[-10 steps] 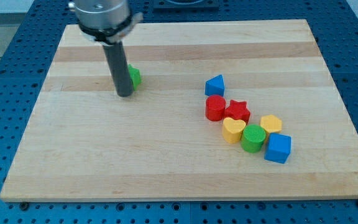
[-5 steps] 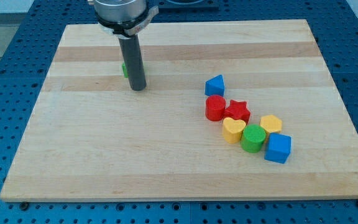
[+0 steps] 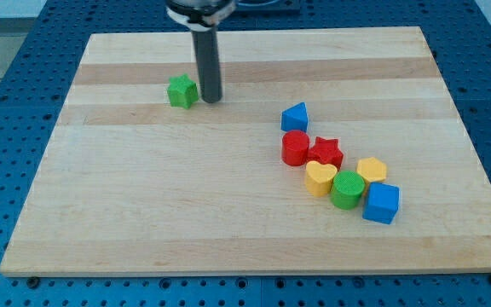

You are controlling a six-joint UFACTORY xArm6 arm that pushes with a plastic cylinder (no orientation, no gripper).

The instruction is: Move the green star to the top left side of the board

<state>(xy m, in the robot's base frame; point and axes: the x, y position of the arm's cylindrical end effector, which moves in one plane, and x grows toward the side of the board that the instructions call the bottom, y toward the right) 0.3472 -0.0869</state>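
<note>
So the green star is sitting in the upper left part of the worktop, but I'd say it's not fully home yet, since there's bare wood left both toward the view's left edge and up toward the top edge. My tip is down just beside the star on its right side, close enough that I can't tell if it's touching or a hair apart. That looks like a decent spot for shoving it further left, though getting it upward too would probably mean coming around underneath. The end effector is just a plain rod, so there's nothing to open or close and it isn't gripping anything. Everything else is clumped well apart on the right: blue triangular block, red cylinder, red star, yellow heart, green cylinder, yellow hexagon and blue cube. None of that sits between the star and the corner.
</note>
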